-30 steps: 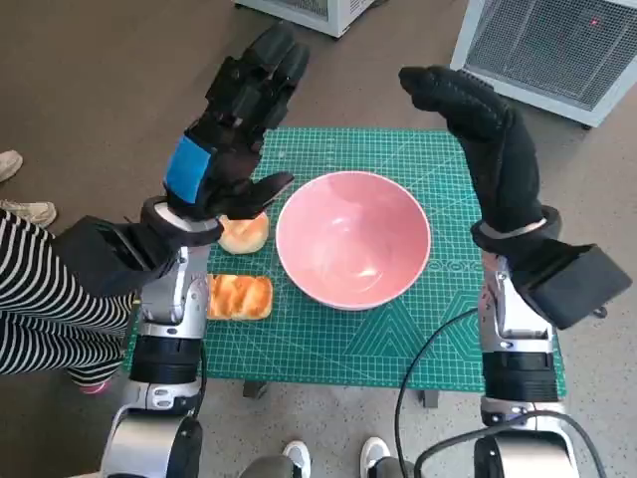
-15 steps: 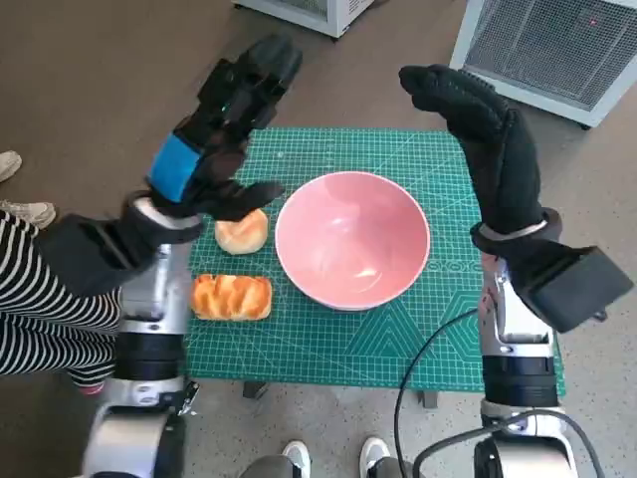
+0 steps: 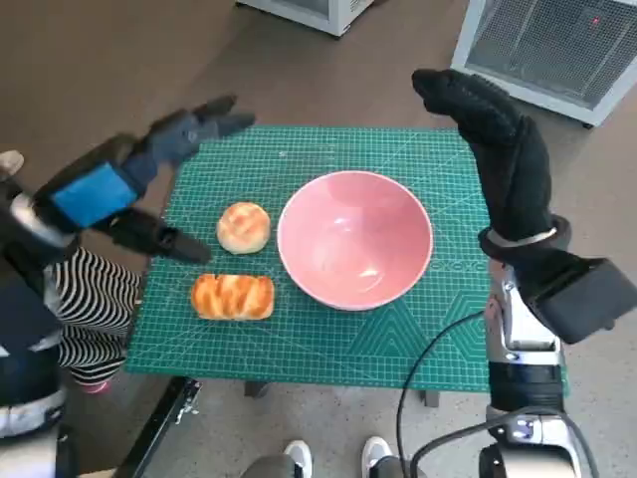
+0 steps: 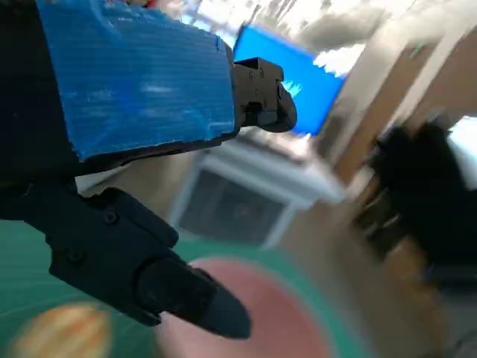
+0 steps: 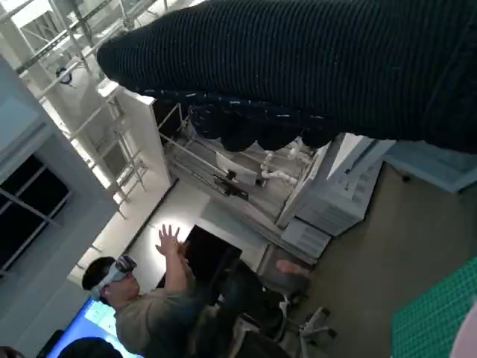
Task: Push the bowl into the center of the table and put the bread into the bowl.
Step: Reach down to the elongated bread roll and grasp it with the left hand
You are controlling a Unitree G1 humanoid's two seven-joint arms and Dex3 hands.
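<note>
Pink round bowl: mid-tabletop. Round bun and glazed loaf: beside bowl. Left hand, right hand: raised, fingers spread, empty. Next: grasp bread, place in bowl.

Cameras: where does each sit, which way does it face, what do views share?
Head view: on the head, looking steeply down at the green mat, pink bowl, both breads; left hand and right hand raised.
Left wrist view: behind the left hand, facing over the table toward the room.
Right wrist view: behind the right hand, facing up at a person.
Shared: the bowl in head and left wrist views.
</note>
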